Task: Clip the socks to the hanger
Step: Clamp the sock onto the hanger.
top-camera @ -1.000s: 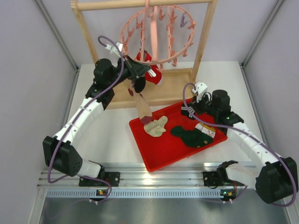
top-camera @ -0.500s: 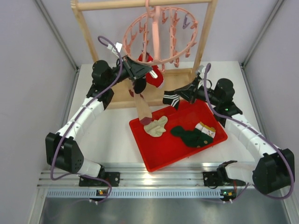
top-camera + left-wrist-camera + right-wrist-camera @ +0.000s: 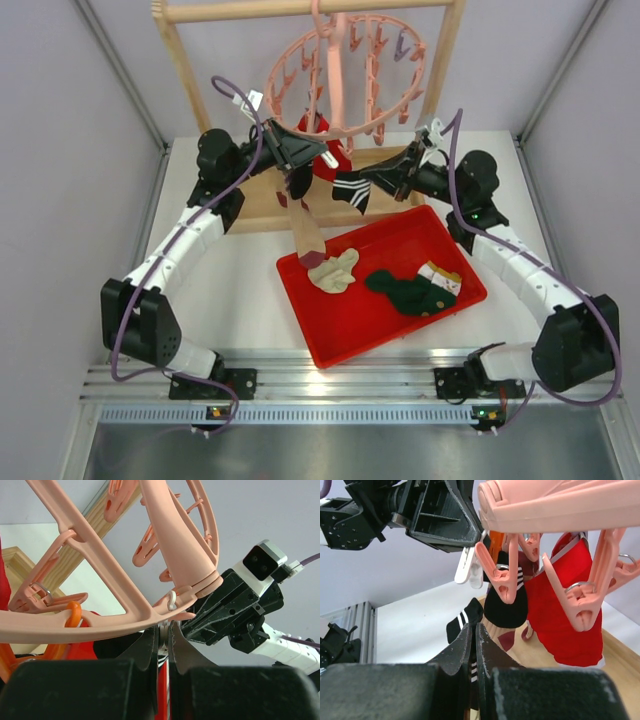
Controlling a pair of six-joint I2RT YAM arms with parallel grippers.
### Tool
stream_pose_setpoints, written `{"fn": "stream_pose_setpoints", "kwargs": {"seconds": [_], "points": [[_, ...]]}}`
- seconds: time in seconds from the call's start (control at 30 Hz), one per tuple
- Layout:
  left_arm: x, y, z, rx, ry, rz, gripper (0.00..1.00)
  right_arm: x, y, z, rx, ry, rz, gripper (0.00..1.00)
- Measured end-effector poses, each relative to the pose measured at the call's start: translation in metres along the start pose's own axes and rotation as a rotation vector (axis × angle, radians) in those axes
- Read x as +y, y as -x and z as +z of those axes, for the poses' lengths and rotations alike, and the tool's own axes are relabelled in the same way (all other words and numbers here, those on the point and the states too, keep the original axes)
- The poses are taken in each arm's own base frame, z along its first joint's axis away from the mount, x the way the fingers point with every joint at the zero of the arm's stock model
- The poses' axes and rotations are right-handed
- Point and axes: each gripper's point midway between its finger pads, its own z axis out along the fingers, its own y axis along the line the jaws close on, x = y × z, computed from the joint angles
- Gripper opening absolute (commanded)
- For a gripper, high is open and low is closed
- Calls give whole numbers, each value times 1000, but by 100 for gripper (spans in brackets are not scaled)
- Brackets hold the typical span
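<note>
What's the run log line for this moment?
left end effector: shut on white peg of hanger | right end effector: holding black striped sock raised near hanger | red tray: cream sock, green sock

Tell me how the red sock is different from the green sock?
The red sock hangs from the hanger; the green sock lies flat in the tray. The red sock is bright red; the green sock is dark. Both are small socks.
</note>
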Motion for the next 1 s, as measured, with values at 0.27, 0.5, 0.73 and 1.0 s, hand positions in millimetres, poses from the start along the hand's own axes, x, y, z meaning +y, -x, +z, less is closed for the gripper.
{"fn": "stream_pose_setpoints", "kwargs": {"seconds": [0.27,0.5,0.73,1.0], "points": [[1,-1,1,2,-7,3,0,7,7,9,-18,44,-7,0],[1,-1,1,1,-14,5,0,11,13,12,-25,60,-17,0],[-1,-1,0,2,-26,-6,0,10,18,16,-34,65,-27,0],[-4,-2,0,4,-38,-12,0,5,12,21,-22,64,-16,0]]}}
